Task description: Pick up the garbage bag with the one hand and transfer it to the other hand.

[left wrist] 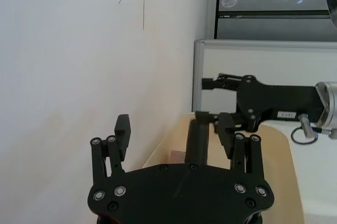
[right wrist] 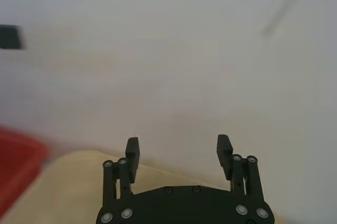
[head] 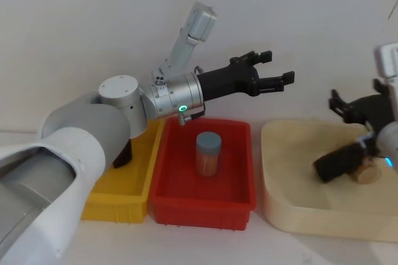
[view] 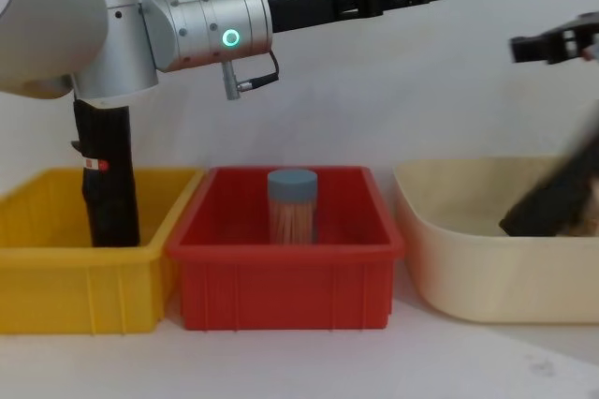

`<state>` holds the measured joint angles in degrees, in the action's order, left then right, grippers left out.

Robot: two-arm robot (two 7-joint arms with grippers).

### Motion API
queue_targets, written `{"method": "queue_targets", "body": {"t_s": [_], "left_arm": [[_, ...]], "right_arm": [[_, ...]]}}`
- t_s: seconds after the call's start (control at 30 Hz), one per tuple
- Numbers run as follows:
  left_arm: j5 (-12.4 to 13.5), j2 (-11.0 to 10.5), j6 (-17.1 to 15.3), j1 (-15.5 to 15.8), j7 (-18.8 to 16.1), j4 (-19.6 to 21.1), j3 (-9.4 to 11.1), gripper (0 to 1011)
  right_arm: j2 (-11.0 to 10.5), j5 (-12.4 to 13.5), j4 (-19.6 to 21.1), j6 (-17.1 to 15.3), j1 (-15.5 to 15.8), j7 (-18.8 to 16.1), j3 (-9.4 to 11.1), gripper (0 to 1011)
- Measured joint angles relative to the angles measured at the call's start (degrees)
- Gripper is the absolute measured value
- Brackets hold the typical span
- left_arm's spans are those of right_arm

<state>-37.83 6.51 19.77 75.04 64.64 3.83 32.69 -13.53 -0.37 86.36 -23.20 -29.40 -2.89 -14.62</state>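
Tall matte black cylindrical garbage-bag roll with a small red mark stands upright in the yellow plastic bin, left of the red plastic bin. Green-lit left gripper is raised above the red bin, fingers spread, empty. Blue-lit right gripper is above the cream tray, fingers spread, empty.

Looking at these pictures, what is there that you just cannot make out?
- Garbage bag: its top sits behind the arm in the chest view; in the head view the arm covers nearly all of it.
- Dark, cork-coloured things in the cream tray: blurred, cannot identify.
- Left gripper and right gripper are open, holding nothing.
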Motion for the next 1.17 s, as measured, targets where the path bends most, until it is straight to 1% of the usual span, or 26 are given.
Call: {"method": "queue_targets", "body": {"t_s": [0.03, 0.13, 0.23, 0.27, 0.37, 0.4, 0.47, 0.8, 1.17], "left_arm": [[0.0, 0.0, 0.0, 0.0, 0.0, 0.0, 0.0, 1000], [0.0, 0.0, 0.0, 0.0, 0.0, 0.0, 0.0, 1001], [0.0, 0.0, 0.0, 0.0, 0.0, 0.0, 0.0, 1001], [0.0, 0.0, 0.0, 0.0, 0.0, 0.0, 0.0, 1001], [0.0, 0.0, 0.0, 0.0, 0.0, 0.0, 0.0, 1001], [0.0, 0.0, 0.0, 0.0, 0.0, 0.0, 0.0, 1000], [0.0, 0.0, 0.0, 0.0, 0.0, 0.0, 0.0, 1001], [0.0, 0.0, 0.0, 0.0, 0.0, 0.0, 0.0, 1001], [0.0, 0.0, 0.0, 0.0, 0.0, 0.0, 0.0, 1001]], "right_arm": [[-0.3, -0.2, 0.7, -0.7, 0.6, 0.6, 0.7, 879], [-1.0, -0.4, 2.2, -1.9, 1.7, 1.7, 2.2, 987], [-1.7, -0.7, 3.8, -3.3, 3.0, 2.8, 3.9, 1002], [-1.7, -0.7, 3.8, -3.3, 3.0, 2.8, 3.9, 1001], [-2.3, -0.9, 5.0, -4.3, 3.9, 3.6, 5.3, 1002], [-2.3, -0.9, 5.0, -4.3, 3.9, 3.6, 5.3, 1002], [-2.6, -1.1, 5.7, -5.0, 4.5, 4.1, 6.0, 1001], [-3.3, -1.3, 7.3, -6.2, 5.6, 5.0, 7.6, 1002], [-3.6, -1.4, 7.9, -6.8, 6.2, 5.4, 8.3, 1002]]}}
